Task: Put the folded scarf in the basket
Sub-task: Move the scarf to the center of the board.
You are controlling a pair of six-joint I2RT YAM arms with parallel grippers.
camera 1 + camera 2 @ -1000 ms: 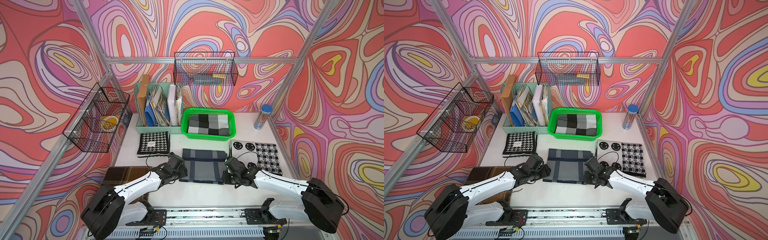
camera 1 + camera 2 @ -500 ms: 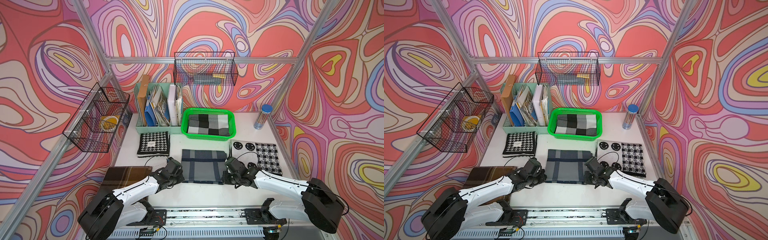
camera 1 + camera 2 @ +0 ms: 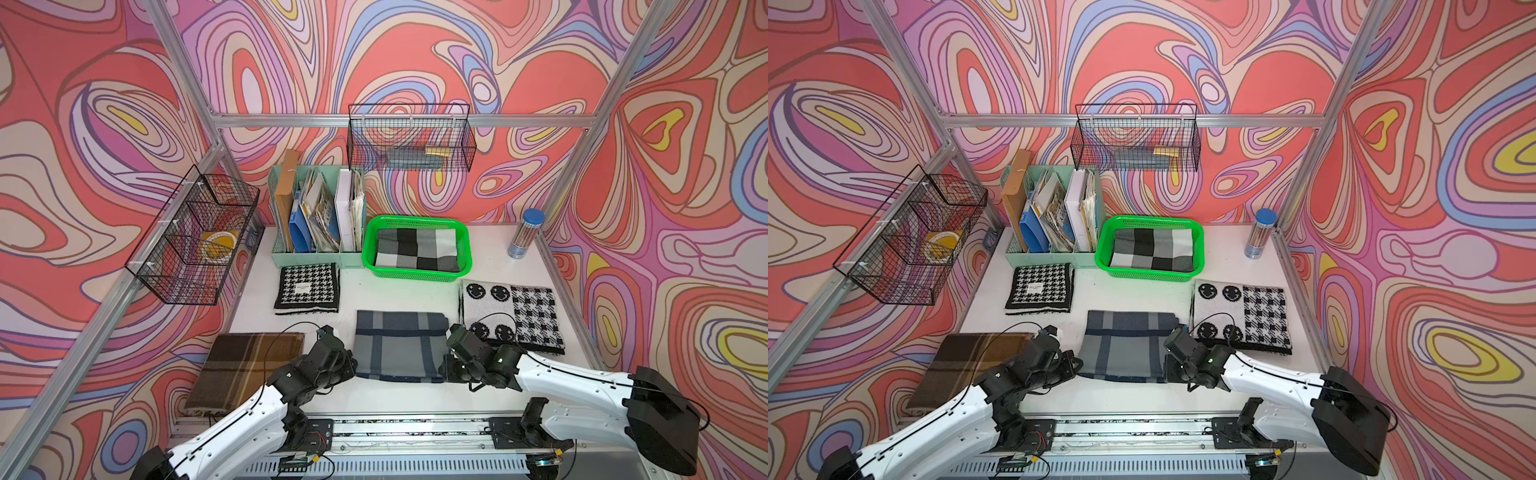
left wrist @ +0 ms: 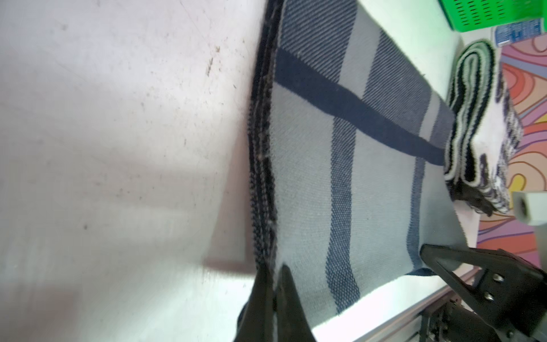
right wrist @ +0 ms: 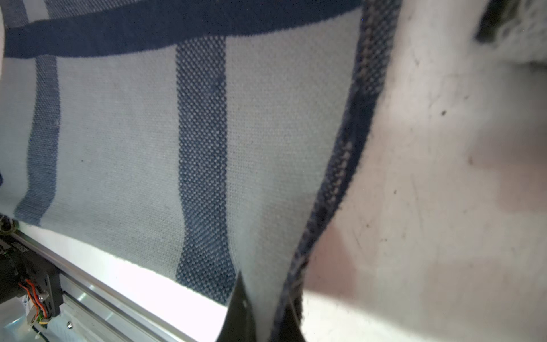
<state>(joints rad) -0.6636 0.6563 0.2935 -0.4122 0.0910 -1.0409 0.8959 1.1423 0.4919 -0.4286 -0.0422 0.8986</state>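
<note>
The folded scarf (image 3: 399, 347), a blue-grey woven rectangle crossed by navy bands, lies flat on the white table (image 3: 395, 293), in the middle near the front edge. It is outside the basket (image 3: 415, 275), a bright green rectangular plastic tub with perforated sides that stands behind it, apart from it, toward the back wall. A folded black, grey and white checked scarf (image 3: 417, 249) already covers the basket's floor.

The left gripper (image 4: 273, 274) is closed on the folded scarf's left edge close to the front corner. The left wrist view shows its two black fingers pinched together with the dark hem between them. The right gripper (image 5: 263, 299) is clamped the same way on the right edge near the front corner, where the cloth rises in a small peak into its fingers. In both top views the arms reach in low from the front rail, one on each side of the scarf.

Just beside it on the right lies a white and black knit scarf with smiley faces (image 3: 513, 316). To the left rear is a black and white houndstooth scarf (image 3: 306, 287), and at front left a brown plaid scarf (image 3: 245, 370). A mint-green file organizer (image 3: 307, 258) packed with papers stands just left of the basket, and a clear tube with a blue cap (image 3: 525, 235) stands upright at the right rear corner
</note>
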